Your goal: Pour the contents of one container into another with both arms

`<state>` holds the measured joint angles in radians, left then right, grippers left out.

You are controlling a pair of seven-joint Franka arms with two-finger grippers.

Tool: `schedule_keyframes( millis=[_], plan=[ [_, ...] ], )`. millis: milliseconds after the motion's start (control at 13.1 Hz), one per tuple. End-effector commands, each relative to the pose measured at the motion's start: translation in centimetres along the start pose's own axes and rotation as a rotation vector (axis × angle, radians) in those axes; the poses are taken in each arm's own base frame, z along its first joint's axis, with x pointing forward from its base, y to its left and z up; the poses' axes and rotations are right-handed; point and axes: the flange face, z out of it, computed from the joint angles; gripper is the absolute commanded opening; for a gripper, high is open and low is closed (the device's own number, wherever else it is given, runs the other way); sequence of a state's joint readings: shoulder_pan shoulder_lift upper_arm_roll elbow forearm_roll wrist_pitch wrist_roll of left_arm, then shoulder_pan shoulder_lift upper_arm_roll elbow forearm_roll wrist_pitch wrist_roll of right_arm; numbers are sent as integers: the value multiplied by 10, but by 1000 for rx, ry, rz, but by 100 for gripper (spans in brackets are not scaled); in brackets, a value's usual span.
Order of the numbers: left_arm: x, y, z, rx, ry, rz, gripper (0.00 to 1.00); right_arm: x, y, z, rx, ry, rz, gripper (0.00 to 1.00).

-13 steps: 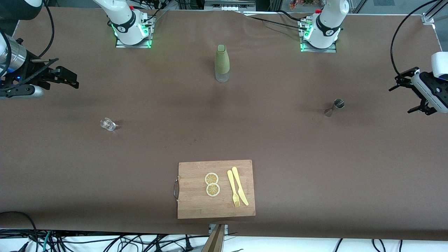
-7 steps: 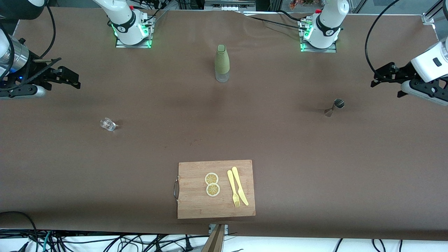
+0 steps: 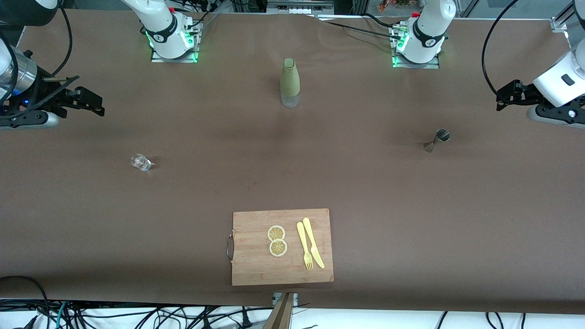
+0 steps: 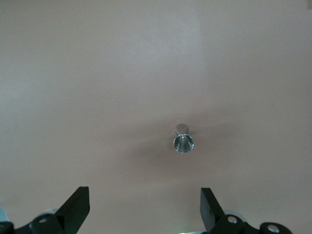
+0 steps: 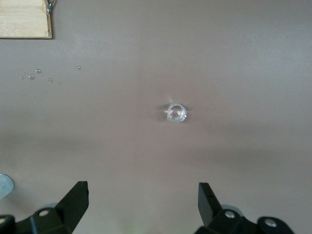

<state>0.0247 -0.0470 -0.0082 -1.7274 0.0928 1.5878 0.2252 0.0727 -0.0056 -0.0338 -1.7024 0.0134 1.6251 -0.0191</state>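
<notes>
The small silver jigger [image 3: 437, 140] stands upright on the brown table toward the left arm's end, and the left wrist view shows its open cup [image 4: 183, 140]. My left gripper [image 3: 503, 97] hangs open in the air near that end of the table, apart from the jigger, with nothing between its fingers [image 4: 78, 204]. The clear glass tumbler [image 3: 140, 162] stands toward the right arm's end, and the right wrist view looks down into it [image 5: 176, 112]. My right gripper [image 3: 93, 101] hovers open and empty near that end, well clear of the tumbler.
A tall olive-green bottle [image 3: 289, 82] stands mid-table near the arm bases. A wooden cutting board [image 3: 256, 267] with two lemon slices [image 3: 277, 240], a yellow fork and a knife [image 3: 310, 249] lies by the table's near edge. Water droplets [image 5: 34, 75] dot the cloth.
My left gripper has risen and turned, and its fingers now point down at the table. The right gripper has barely shifted. Jigger and tumbler have not moved.
</notes>
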Motion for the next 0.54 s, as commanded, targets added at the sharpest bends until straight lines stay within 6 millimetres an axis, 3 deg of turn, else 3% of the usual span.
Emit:
schedule_keyframes(
  millis=[0, 229, 459],
  plan=[
    [5, -7, -16, 16, -5, -35, 100, -1, 1, -2, -13, 7, 11, 100],
    [10, -2, -17, 6, 26, -183, 100, -1, 1, -1, -13, 6, 11, 100],
    [15, -3, -16, -22, 57, -200, 100, -1, 2, -1, -13, 6, 13, 100]
  ],
)
